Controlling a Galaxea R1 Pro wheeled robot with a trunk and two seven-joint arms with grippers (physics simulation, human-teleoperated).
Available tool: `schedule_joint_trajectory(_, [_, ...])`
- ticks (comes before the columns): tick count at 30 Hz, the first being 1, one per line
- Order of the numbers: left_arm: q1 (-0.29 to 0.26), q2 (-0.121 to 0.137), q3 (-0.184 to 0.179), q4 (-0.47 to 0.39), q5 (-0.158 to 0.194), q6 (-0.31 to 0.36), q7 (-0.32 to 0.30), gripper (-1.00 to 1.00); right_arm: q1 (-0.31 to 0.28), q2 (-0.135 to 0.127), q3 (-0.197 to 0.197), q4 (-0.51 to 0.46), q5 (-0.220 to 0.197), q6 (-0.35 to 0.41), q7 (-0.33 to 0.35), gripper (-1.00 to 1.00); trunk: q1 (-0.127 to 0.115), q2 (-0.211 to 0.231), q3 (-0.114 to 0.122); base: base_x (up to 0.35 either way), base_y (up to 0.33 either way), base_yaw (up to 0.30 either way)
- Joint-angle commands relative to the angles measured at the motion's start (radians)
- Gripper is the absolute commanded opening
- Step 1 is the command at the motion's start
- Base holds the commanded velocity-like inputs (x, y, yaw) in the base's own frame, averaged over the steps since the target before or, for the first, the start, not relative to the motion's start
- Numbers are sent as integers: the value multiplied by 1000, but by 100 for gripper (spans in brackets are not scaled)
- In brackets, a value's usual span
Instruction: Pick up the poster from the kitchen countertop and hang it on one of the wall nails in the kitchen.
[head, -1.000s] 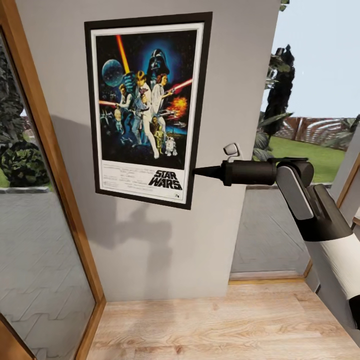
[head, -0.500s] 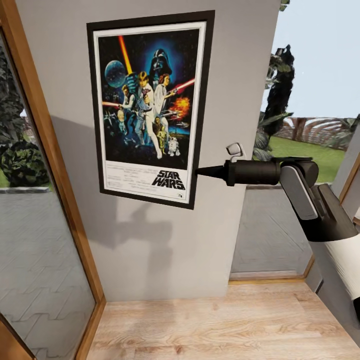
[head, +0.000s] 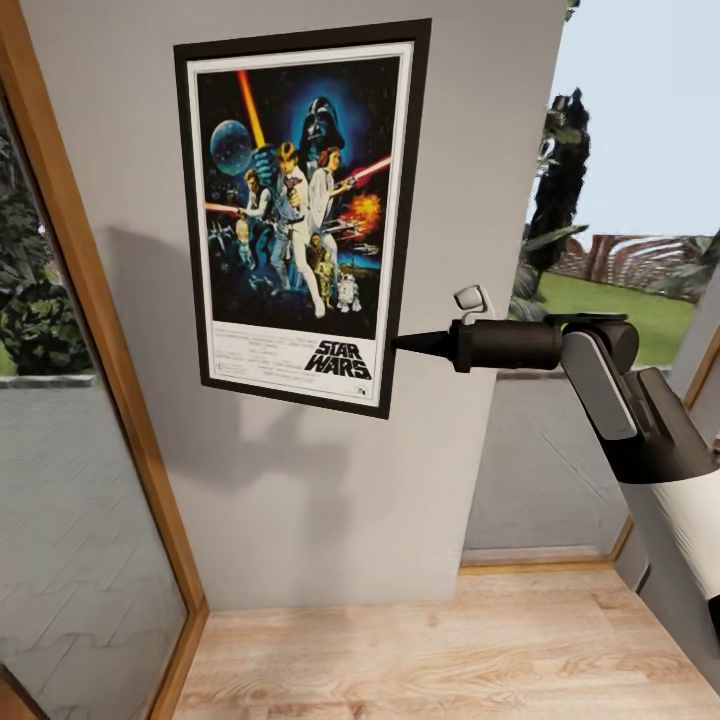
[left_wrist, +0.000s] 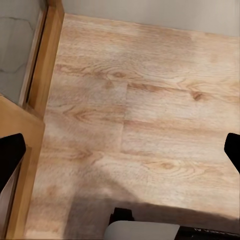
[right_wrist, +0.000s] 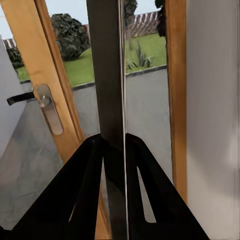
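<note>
Gripping poster (head: 300, 210) edge, right hand (head: 400, 343), grey wall (head: 470, 150)

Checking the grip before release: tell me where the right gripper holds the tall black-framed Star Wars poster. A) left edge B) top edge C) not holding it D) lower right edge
D: the right gripper pinches the black-framed Star Wars poster at its lower right edge, against the light-grey wall.
</note>
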Motion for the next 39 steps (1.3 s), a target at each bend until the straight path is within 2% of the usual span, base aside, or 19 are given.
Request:
schedule_joint_trajectory(1, [0, 0, 3, 0, 0, -1, -6, 100, -1, -1, 1, 0, -4, 5, 2, -100, 1, 0, 0, 299, 0, 0])
schedule_joint_trajectory(11, [0, -1, 4, 0, 0, -2, -6, 100, -1, -1, 1, 0, 2, 5, 3, -100, 1, 0, 0, 193, 0, 0])
schedule_joint_trajectory(16, [0, -1, 4, 0, 0, -2, -6, 100, -1, -2, 1, 0, 43, 6, 6, -100, 1, 0, 0, 18, 0, 0])
schedule_joint_trajectory(24, [0, -1, 4, 0, 0, -1, -6, 100, -1, -2, 1, 0, 75, 6, 56, -100, 1, 0, 0, 2, 0, 0])
schedule_joint_trajectory(39, [0, 0, 4, 0, 0, -2, -6, 100, -1, -2, 1, 0, 82, 6, 60, -100, 1, 0, 0, 0, 0, 0])
